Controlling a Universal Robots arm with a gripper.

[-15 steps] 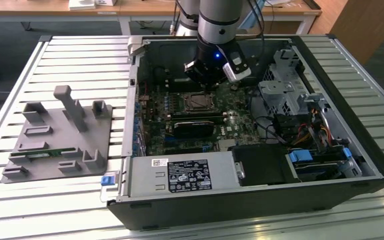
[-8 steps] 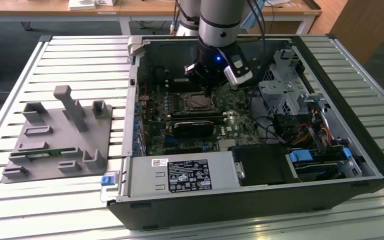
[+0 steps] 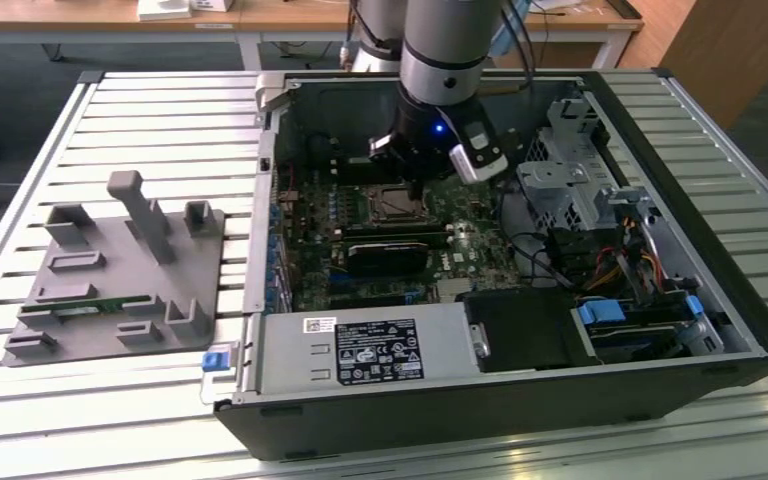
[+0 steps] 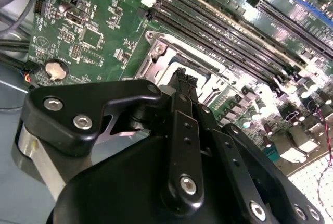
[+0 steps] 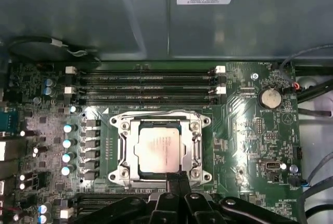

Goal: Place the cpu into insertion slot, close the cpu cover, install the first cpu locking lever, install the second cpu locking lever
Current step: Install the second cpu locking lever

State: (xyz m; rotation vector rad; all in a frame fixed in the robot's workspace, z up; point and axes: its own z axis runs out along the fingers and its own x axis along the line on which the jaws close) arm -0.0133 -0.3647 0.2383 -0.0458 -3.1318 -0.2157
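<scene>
The cpu (image 5: 158, 148) lies flat in the insertion slot (image 5: 120, 126), its pale metal face showing through the square opening of the cpu cover (image 5: 197, 146), which lies down over it. A thin wire lever (image 5: 156, 112) runs along one edge of the socket. My gripper (image 5: 177, 178) hangs just above the socket's edge with its black fingers pressed together and nothing visible between them. The second wrist view looks past the gripper (image 4: 183, 78) to the silver socket frame (image 4: 158, 52). In the exterior view the gripper (image 3: 416, 186) reaches down into the open computer case over the slot (image 3: 394, 206).
Long black memory slots (image 5: 145, 86) run beside the socket. A black graphics card (image 3: 387, 257), a power supply (image 3: 357, 350) and a drive cage (image 3: 564, 190) with cables crowd the case. A grey fixture (image 3: 117, 270) stands on the slatted table at the exterior view's left.
</scene>
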